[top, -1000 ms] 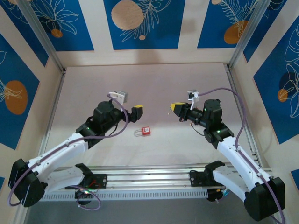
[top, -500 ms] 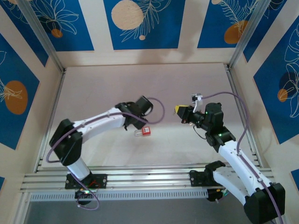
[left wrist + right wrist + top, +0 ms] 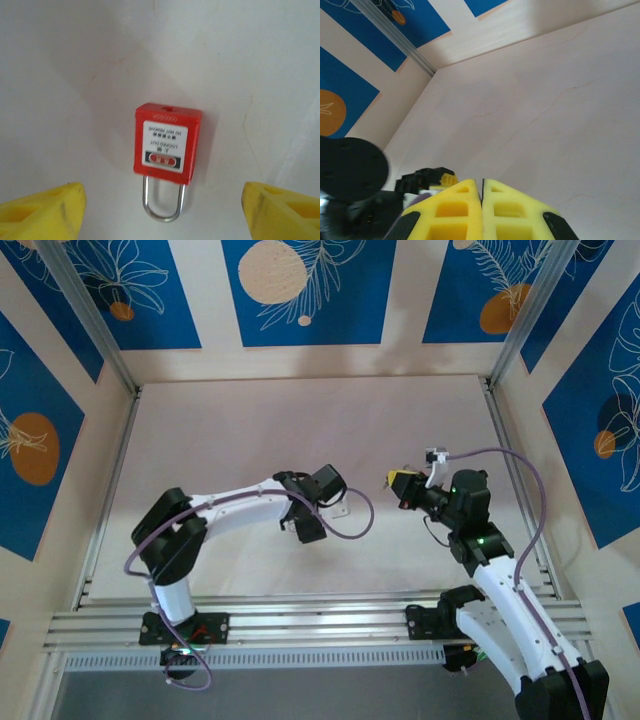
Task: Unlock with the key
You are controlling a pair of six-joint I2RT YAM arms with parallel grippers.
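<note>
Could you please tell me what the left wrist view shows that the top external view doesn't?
Left wrist: the red padlock lying flat, label up, shackle toward the camera, with the yellow fingers of the open left gripper wide apart either side. Top external: the left arm, the shut right gripper and the blue-patterned walls. Both: the pale table.

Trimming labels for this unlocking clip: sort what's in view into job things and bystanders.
Job:
red padlock, flat on the table under the open left gripper
right gripper, shut

Bystanders:
blue patterned wall panels
aluminium rail at the near edge
purple cables
</note>
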